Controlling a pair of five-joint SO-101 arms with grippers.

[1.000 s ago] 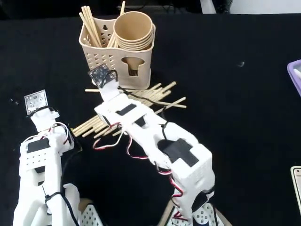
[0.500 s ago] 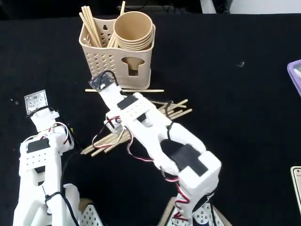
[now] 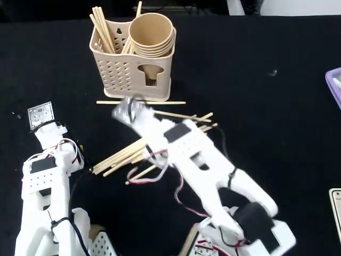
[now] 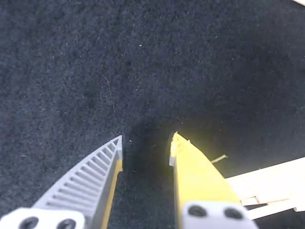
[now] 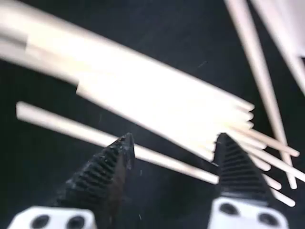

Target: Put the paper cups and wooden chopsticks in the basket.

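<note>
Inspector: Basket (image 3: 130, 72) position, and what is it holding?

Assessor: It is standing upright at the far side of the black table (image 3: 256, 122). The paper cups (image 3: 152, 33), nested in one stack, are sitting in the compartment on the right arm's side. The stored chopsticks (image 3: 101, 26) are leaning upright in the other compartment.

Inspector: What is lying outside it?

Assessor: The loose chopsticks (image 3: 120, 156) are lying in a slanted heap on the cloth in front of the basket, partly running under the right arm (image 3: 197, 154). A single chopstick (image 3: 154, 102) is lying apart from the heap, just before the basket's front wall and parallel to it.

Inspector: Grippers?

Assessor: The right gripper (image 5: 175, 140) is hanging over the heap with its fingers spread wide and gripping nothing. One stick is crossing beneath the gap, and the main bundle is lying just beyond the tips. I cannot tell whether the tips are touching the cloth. The left gripper (image 4: 146, 143) is hovering low over bare cloth, fingers parted and nothing between them. Ends of the loose chopsticks are showing near its yellow finger. The left arm (image 3: 45, 176) is sitting at the near side of the table, well apart from the basket.
</note>
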